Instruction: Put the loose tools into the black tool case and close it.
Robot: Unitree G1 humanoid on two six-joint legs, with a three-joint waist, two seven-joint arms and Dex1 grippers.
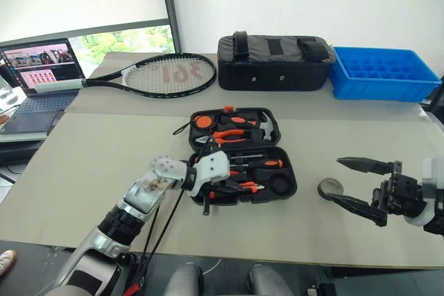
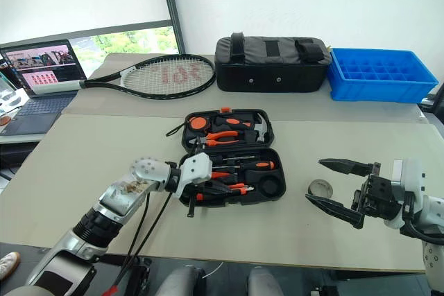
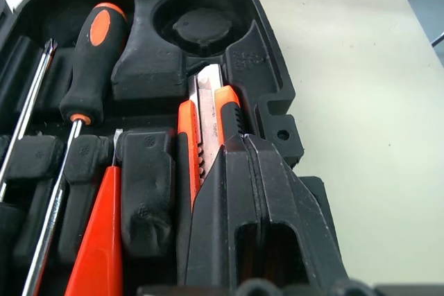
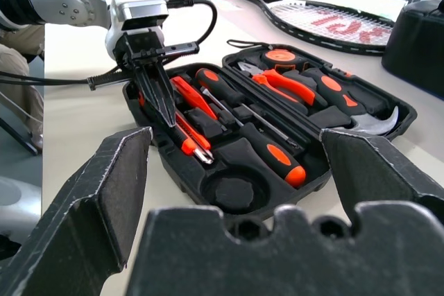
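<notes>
The black tool case (image 1: 292, 175) lies open in the middle of the table, tools seated in both halves. My left gripper (image 4: 168, 118) is shut over the near half, its tips resting against the orange-and-black utility knife (image 3: 208, 112) in its slot, gripping nothing. A long screwdriver (image 3: 94, 60) and a small orange screwdriver (image 3: 97, 240) lie beside the knife. The round recess (image 4: 232, 188) in the case is empty. The small dark roll of tape (image 1: 331, 188) sits on the table right of the case. My right gripper (image 1: 334, 179) stands open just beside the tape, one finger on each side.
A tennis racket (image 1: 163, 75), a black fabric bag (image 1: 274, 64) and a blue crate (image 1: 381, 74) line the back of the table. A laptop (image 1: 41, 67) stands at the far left. Cables hang from my left arm over the table's front edge.
</notes>
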